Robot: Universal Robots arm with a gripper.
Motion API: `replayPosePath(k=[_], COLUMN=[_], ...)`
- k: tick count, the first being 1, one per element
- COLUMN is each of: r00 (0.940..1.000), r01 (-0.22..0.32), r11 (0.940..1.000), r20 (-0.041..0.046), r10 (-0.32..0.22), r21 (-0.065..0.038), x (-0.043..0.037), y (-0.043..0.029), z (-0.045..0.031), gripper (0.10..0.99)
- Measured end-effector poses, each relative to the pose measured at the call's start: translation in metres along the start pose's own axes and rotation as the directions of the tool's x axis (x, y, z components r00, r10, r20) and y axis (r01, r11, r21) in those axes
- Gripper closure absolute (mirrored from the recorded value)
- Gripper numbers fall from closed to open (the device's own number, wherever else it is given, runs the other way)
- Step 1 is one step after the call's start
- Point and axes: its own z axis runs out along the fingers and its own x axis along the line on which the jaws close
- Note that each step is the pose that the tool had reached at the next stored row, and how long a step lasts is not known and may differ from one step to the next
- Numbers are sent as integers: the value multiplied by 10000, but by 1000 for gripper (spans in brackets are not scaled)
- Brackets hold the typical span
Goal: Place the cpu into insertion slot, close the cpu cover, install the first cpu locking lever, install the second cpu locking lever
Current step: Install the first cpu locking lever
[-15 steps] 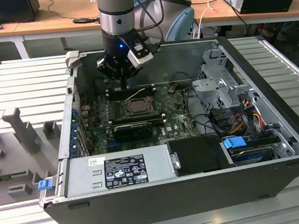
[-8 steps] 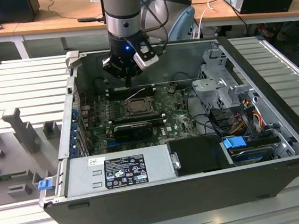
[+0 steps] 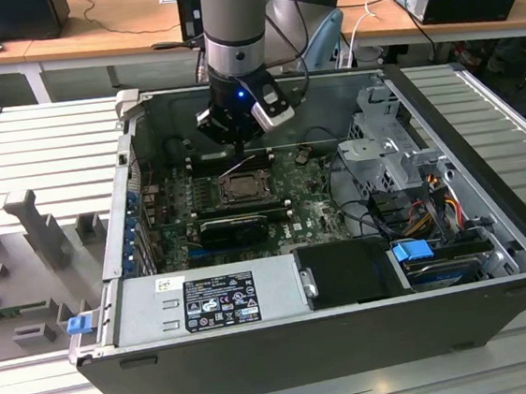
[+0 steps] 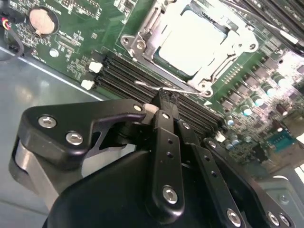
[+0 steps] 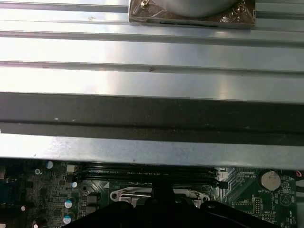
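One black metal gripper (image 4: 164, 102) has its fingers pinched nearly together on a thin wire lever (image 4: 154, 86), just beside the socket (image 4: 142, 33). Inside that socket the flat, silver-grey cpu (image 4: 192, 40) lies seated, with the shiny steel cover (image 4: 237, 40) framing it down flat on the green board (image 4: 71, 38).
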Motion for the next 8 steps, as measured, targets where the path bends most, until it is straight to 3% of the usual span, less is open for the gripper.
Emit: replayPosePath(k=[8], r00=[10000], r01=[0], r11=[10000], r20=[2], r10=[0], r21=[-3], x=[0], y=[-1], z=[12], gripper=[980])
